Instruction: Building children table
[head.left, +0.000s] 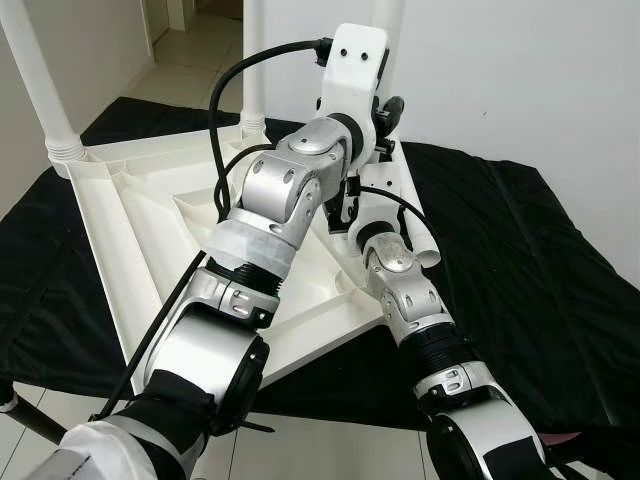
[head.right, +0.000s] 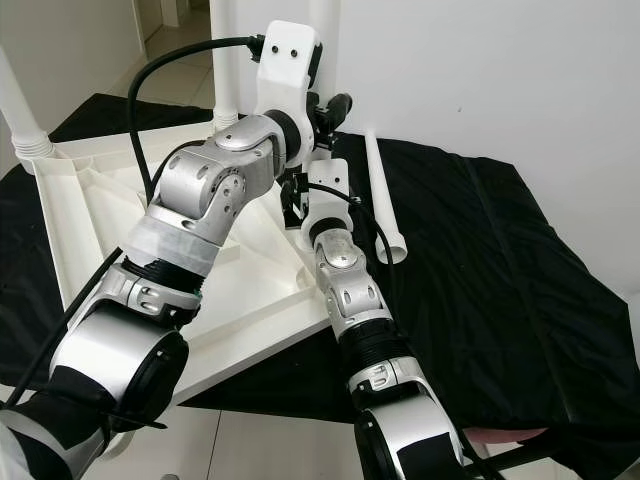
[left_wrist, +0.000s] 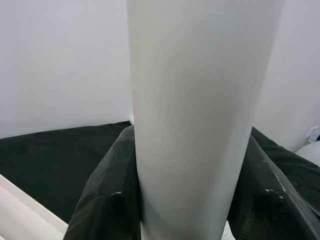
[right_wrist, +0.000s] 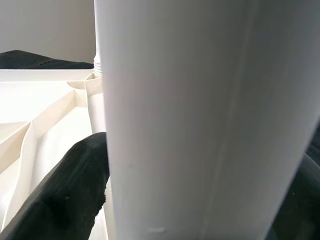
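Note:
A white children's tabletop (head.left: 140, 230) lies upside down on a black cloth. At its far right corner stands an upright white table leg (head.right: 325, 20). My left gripper (left_wrist: 185, 200) is shut on this leg, one black finger (left_wrist: 107, 200) on each side. Lower down on the same leg, near its base, my right gripper (right_wrist: 195, 200) is shut too, its finger (right_wrist: 65, 200) pressed to the tube. The left forearm (head.left: 290, 190) is to the left of the right wrist (head.right: 325, 190). A loose leg (head.right: 383, 195) lies on the cloth beside the tabletop.
Two more legs stand upright in the tabletop, one at the left corner (head.left: 40, 90) and one at the back corner (head.left: 252, 60). The black cloth (head.left: 530, 290) spreads to the right, a white wall behind it. Tiled floor (head.left: 320, 450) lies at the near edge.

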